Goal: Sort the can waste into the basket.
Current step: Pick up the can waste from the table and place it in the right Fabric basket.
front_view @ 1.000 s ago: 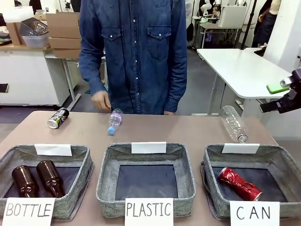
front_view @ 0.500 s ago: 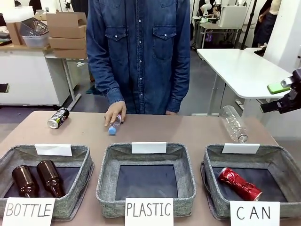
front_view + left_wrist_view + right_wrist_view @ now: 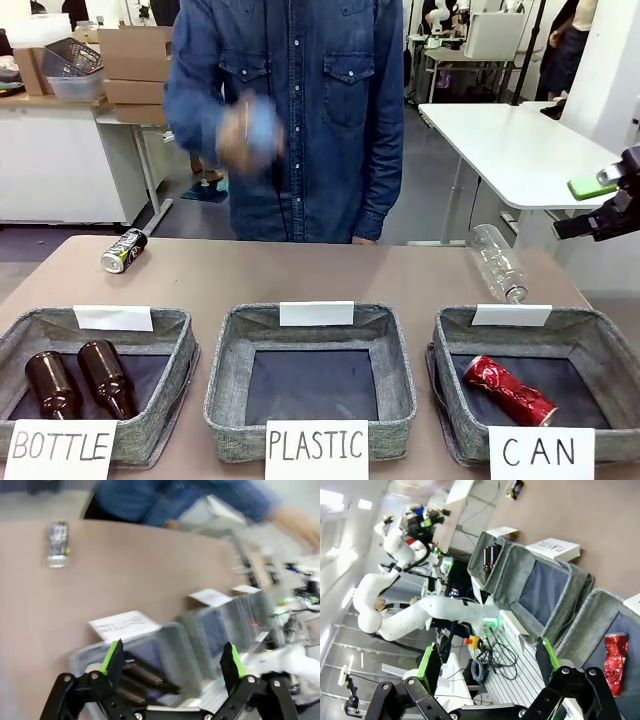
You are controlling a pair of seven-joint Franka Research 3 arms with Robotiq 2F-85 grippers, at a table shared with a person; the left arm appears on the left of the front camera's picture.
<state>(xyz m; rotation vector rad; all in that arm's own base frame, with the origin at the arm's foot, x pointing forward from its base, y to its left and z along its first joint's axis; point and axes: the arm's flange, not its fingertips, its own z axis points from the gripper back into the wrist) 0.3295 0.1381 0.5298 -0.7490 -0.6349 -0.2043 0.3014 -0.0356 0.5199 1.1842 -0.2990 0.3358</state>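
Green-padded right hand [image 3: 578,206] open, held high, horizontal; left hand [image 3: 171,661] open.

We see three baskets in row at near edge of counter [image 3: 330,275]: BOTTLE basket [image 3: 178,370] left, PLASTIC basket [image 3: 225,380] middle, CAN basket [image 3: 590,322] right. Two bottles [image 3: 105,378] lie in BOTTLE basket, one can [image 3: 508,389] in CAN basket. Second can [image 3: 124,250] lies on counter behind BOTTLE basket; lone bottle [image 3: 497,262] behind CAN basket. Person [image 3: 300,120] stands behind counter.
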